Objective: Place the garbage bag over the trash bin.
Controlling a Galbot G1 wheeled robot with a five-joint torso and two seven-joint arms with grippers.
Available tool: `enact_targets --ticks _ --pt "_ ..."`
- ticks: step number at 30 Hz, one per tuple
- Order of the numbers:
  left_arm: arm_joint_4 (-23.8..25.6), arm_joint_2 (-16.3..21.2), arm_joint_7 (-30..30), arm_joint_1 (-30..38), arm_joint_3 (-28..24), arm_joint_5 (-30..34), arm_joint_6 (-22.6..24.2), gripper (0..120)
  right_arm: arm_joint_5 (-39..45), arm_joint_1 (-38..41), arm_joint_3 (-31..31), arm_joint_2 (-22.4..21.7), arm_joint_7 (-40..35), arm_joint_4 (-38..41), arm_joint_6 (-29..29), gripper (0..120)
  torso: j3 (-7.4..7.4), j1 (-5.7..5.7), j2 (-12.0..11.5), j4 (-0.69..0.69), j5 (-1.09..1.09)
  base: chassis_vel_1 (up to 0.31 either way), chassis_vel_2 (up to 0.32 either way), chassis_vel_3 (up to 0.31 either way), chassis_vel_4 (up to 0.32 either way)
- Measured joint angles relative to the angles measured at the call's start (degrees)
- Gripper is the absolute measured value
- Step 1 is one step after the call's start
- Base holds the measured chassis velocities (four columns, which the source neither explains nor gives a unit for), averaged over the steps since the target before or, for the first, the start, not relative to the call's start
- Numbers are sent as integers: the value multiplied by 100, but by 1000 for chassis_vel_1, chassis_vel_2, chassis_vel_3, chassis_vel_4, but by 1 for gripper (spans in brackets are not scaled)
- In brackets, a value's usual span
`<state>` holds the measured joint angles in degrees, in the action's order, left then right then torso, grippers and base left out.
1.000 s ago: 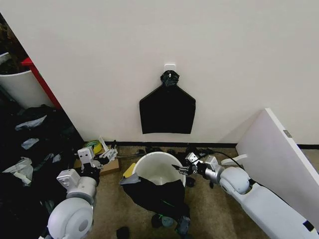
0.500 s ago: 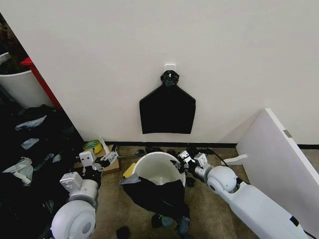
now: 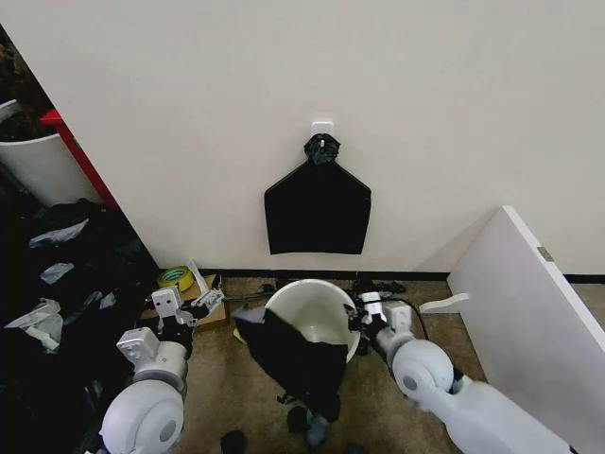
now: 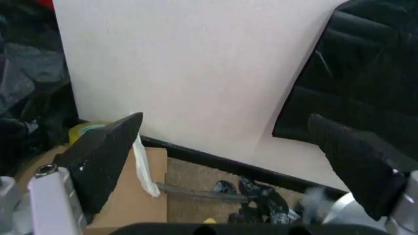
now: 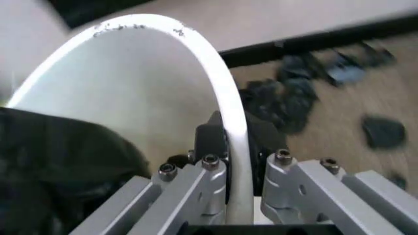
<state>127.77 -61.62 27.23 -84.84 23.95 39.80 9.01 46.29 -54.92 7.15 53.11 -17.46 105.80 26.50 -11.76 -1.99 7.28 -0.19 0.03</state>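
Observation:
The cream-white trash bin (image 3: 312, 295) stands on the carpet by the wall, its mouth tipped toward me. The glossy black garbage bag (image 3: 293, 357) hangs crinkled over its near-left rim and down the front; the far rim is bare. My right gripper (image 3: 360, 315) is at the bin's right rim. In the right wrist view the gripper (image 5: 236, 139) is shut on the trash bin's white rim (image 5: 219, 83), with the garbage bag (image 5: 58, 166) beside it. My left gripper (image 3: 194, 307) waits left of the bin, and its fingers (image 4: 104, 154) stand wide open, holding nothing.
A flat black house-shaped bundle (image 3: 318, 210) hangs from a wall hook. A white board (image 3: 529, 312) leans at the right. Black bags (image 3: 57, 284) pile up at the left beneath a white container with red edging (image 3: 38, 165). A cardboard box (image 3: 210, 317) and yellow tape roll (image 3: 175, 277) lie nearby.
My right gripper has moved in and closed on the bin's right rim. The bin has shifted slightly and tipped, and the bag now hangs longer down its front. The left gripper has barely moved.

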Motion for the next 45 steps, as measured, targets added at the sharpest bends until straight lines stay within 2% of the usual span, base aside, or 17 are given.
enact_targets --ticks 2,4,5,8,9,12,15,21,25,28,29,34,36,37,42,43,45 --pt "-22 -10 6 -5 -7 -3 -30 100 1011 -393 -128 -49 -1309 508 -563 3 0 0 0 0 1 0 0 0 0" --pt "-51 -21 17 -30 -11 -24 -77 100 1587 -810 -399 57 -2141 871 -1134 3 0 0 0 0 0 0 0 0 0" --pt "-51 -21 17 -30 -11 -24 -77 100 1587 -810 -399 57 -2141 871 -1134 3 0 0 0 0 0 0 0 0 0" --pt "-27 -69 33 -65 -41 -73 -89 100 1747 -1400 -607 451 -3189 1160 -1872 2 1 1 0 1 2 0 0 0 0" --pt "15 -87 34 -91 -51 -105 -91 100 1709 -1557 -619 537 -3300 1161 -2136 2 1 1 0 1 1 0 0 0 0" --pt "150 -102 34 -213 -45 -170 -91 100 1502 -1863 -633 808 -3376 1086 -2602 2 1 1 0 0 2 0 0 0 0" --pt "245 -102 35 -306 -9 -210 -97 100 1338 -1961 -602 955 -3386 1000 -2819 2 1 1 0 0 1 0 0 0 0" --pt "384 -141 48 -431 23 -277 -101 100 1107 -2066 -570 1094 -3451 965 -2896 3 1 1 0 1 1 0 0 0 0" --pt "396 -147 51 -462 24 -299 -101 100 798 -2159 -599 1062 -3415 1082 -2937 18 1 1 0 1 2 0 0 0 0" --pt "286 -142 52 -453 8 -305 -102 100 33 -2269 -663 951 -3060 1341 -3276 30 1 1 0 0 1 0 0 0 0" --pt "286 -142 52 -453 8 -305 -102 100 33 -2269 -663 951 -3060 1341 -3276 30 1 1 0 0 1 0 0 0 0" --pt "-127 -111 52 -349 -45 -281 -102 100 -692 -2379 -413 783 -2242 1887 -3608 51 0 0 0 1 1 0 0 0 0" --pt "-351 -110 51 -252 -45 -232 -101 100 -677 -2400 -171 734 -1993 2129 -3492 60 0 0 0 0 0 0 0 0 0" --pt "-351 -110 51 -252 -45 -232 -101 100 -677 -2400 -171 734 -1993 2129 -3492 60 0 0 0 0 0 0 0 0 0" --pt "-641 -127 52 -116 -20 -82 -76 100 -582 -2120 597 726 -2051 2357 -2564 81 0 0 0 0 0 0 0 0 0" --pt "-641 -127 52 -116 -20 -82 -76 100 -582 -2120 597 726 -2051 2357 -2564 81 0 0 0 0 0 0 0 0 0" --pt "-632 -128 53 -132 -20 -54 -59 100 -544 -1978 742 739 -2088 2275 -2386 90 0 0 0 1 1 0 0 0 0"
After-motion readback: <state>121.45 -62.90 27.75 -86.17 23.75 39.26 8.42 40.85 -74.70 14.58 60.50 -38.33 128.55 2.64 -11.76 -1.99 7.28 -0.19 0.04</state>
